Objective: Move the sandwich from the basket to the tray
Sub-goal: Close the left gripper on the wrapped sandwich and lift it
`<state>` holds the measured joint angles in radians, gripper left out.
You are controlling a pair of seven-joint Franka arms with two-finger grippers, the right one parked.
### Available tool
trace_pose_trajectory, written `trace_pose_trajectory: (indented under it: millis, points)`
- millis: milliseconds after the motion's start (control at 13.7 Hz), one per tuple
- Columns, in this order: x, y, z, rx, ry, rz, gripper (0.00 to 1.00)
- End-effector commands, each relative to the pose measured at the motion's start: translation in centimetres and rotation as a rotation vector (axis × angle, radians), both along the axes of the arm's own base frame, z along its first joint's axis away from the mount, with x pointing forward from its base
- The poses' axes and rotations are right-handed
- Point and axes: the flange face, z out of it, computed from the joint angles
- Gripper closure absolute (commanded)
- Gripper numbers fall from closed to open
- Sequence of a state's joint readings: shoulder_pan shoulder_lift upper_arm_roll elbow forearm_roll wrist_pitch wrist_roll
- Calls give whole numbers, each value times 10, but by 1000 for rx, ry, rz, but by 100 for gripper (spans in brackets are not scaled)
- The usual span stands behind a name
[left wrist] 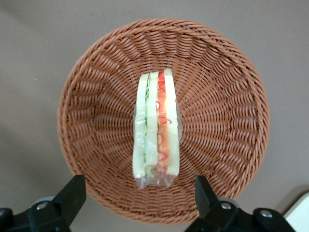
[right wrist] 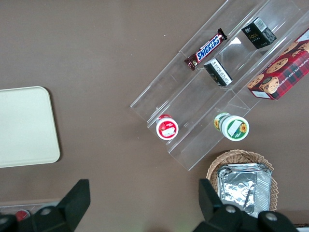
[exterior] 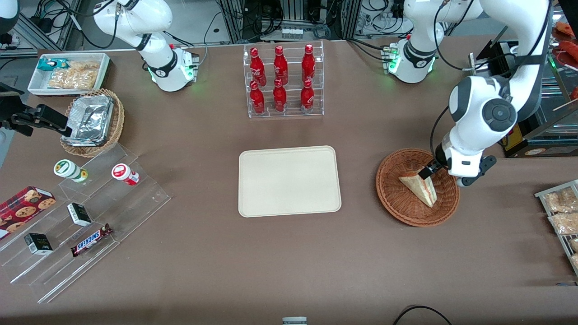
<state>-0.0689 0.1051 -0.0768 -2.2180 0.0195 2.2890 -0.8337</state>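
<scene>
The sandwich [exterior: 420,187], a wrapped white-bread wedge with red and green filling, lies in the round reddish-brown wicker basket [exterior: 397,212] toward the working arm's end of the table. In the left wrist view the sandwich [left wrist: 155,128] lies on its edge in the middle of the basket [left wrist: 222,96]. My left gripper [exterior: 426,171] hangs well above the basket, over the sandwich's end farther from the front camera. It [left wrist: 139,191] is open and empty, its fingers wider apart than the sandwich. The cream-beige tray [exterior: 289,180] lies flat and bare mid-table beside the basket; it also shows in the right wrist view [right wrist: 24,125].
A clear rack of red bottles [exterior: 284,81] stands farther from the camera than the tray. A white bin of snacks [exterior: 67,72], a tan basket with foil containers [exterior: 92,122] and a stepped acrylic shelf [exterior: 86,216] lie toward the parked arm's end. Snack packets [exterior: 562,212] lie near the basket.
</scene>
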Motion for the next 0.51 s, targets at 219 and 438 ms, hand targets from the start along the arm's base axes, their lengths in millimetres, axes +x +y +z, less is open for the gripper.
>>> trace_pose_trajectory:
  millis: [219,438]
  points:
    - [10,-7,-40,-6,3,47,0]
    - [16,-5,-54,-11,6,58,0]
